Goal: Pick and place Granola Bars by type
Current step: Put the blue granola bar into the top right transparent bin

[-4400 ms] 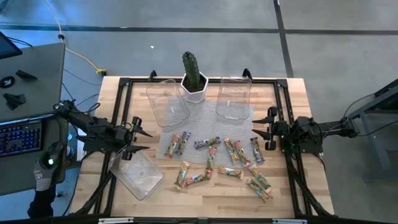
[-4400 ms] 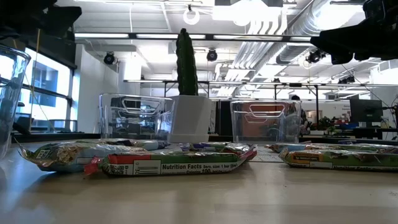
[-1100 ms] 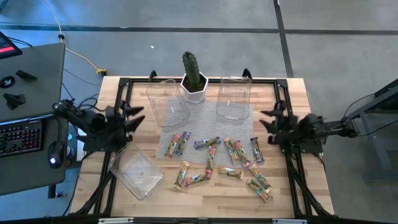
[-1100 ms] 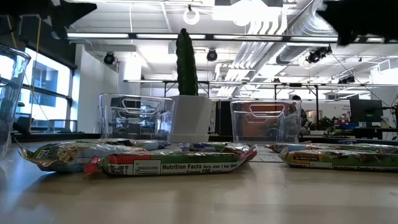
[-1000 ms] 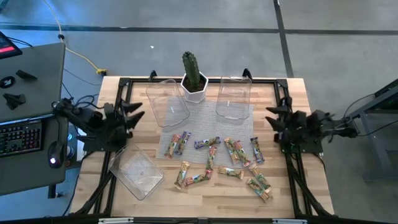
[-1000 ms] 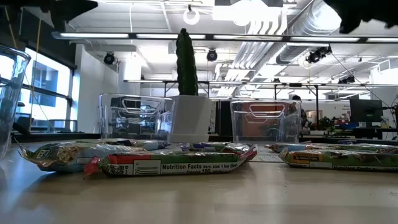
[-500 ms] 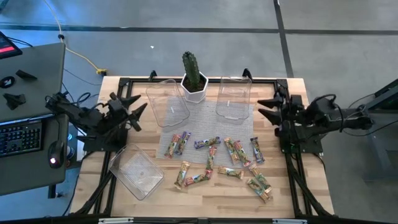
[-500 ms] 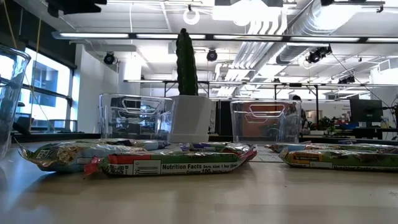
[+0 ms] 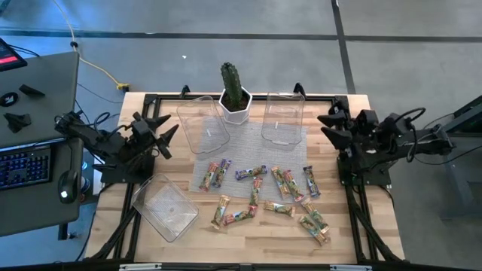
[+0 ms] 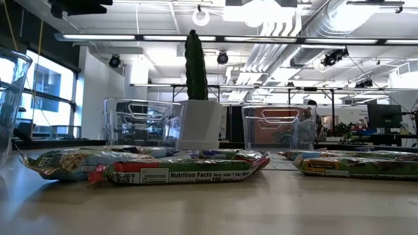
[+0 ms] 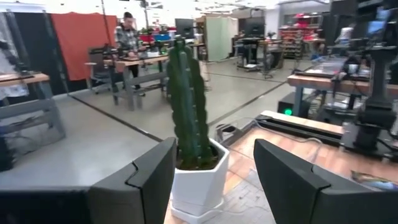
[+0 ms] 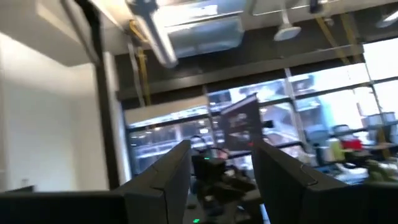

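Both hands open, empty: left hand point(image 9: 164, 136), right hand point(image 9: 328, 126). One granola bar point(image 9: 251, 173) best approached from above, crosswise.

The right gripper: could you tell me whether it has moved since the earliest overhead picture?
Yes. The right gripper has moved toward the table's far edge, now level with the right-hand clear tub.

About fifteen granola bars point(image 9: 254, 197) lie scattered on the table point(image 9: 354, 105) — several overlap, so the exact number cannot be told, nor how many there are of each wrapper colour. There are three clear plastic tubs: one at the back left point(image 9: 202, 124), one at the back right point(image 9: 282, 118), and one at the front left point(image 9: 166, 209). One cactus point(image 9: 232, 81) stands in one white pot point(image 9: 236, 109). One grey mat point(image 9: 252, 150). Two hands — the left hand point(image 9: 167, 138) and the right hand point(image 9: 325, 126).
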You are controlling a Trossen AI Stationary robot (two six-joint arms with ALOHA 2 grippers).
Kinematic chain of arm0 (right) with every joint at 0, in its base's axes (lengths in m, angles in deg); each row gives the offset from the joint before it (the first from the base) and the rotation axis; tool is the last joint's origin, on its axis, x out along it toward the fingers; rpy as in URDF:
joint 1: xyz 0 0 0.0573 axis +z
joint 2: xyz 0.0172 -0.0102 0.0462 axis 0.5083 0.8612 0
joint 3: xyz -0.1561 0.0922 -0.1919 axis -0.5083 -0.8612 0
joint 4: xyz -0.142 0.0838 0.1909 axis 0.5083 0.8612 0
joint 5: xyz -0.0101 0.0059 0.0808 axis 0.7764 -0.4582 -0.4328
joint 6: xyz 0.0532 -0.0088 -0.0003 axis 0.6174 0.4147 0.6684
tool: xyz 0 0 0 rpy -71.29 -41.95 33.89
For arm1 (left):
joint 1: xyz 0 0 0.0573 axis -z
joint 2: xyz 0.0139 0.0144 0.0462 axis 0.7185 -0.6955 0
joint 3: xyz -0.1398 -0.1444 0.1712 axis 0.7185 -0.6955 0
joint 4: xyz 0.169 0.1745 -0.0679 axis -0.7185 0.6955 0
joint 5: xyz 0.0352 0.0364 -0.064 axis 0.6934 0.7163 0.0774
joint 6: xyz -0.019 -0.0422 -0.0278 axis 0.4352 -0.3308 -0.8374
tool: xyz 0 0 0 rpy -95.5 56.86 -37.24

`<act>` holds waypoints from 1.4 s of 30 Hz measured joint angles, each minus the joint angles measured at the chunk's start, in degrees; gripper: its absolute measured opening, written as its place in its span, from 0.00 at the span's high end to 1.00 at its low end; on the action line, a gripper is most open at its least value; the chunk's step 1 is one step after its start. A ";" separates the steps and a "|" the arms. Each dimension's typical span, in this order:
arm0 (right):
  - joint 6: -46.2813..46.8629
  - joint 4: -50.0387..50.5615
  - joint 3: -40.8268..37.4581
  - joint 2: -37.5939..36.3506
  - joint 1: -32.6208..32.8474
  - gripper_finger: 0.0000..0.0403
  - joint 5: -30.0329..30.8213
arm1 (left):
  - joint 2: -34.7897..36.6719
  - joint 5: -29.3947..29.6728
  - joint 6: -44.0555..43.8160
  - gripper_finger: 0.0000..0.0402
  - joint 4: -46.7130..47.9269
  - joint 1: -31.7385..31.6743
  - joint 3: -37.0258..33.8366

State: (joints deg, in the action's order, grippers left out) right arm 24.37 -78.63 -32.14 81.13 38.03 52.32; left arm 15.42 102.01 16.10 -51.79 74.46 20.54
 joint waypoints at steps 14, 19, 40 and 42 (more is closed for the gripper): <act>0.03 21.95 4.97 14.40 0.24 0.62 3.97 | 0.00 -1.04 -4.42 0.48 -0.40 -0.02 0.00; 14.35 61.58 17.31 21.67 3.33 0.62 11.09 | 0.00 -1.68 -4.47 0.48 -0.32 -0.02 0.00; 67.06 79.52 3.56 39.09 9.07 0.62 -2.89 | 0.00 -6.02 -4.41 0.48 0.11 -0.02 -0.26; 67.07 79.00 2.74 39.37 8.12 0.62 -3.28 | 0.02 -7.12 -4.44 0.48 0.09 -0.02 -0.26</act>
State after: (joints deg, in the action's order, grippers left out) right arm 91.44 0.37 -29.40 120.50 46.16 49.04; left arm 15.44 94.89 11.66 -51.70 74.44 20.27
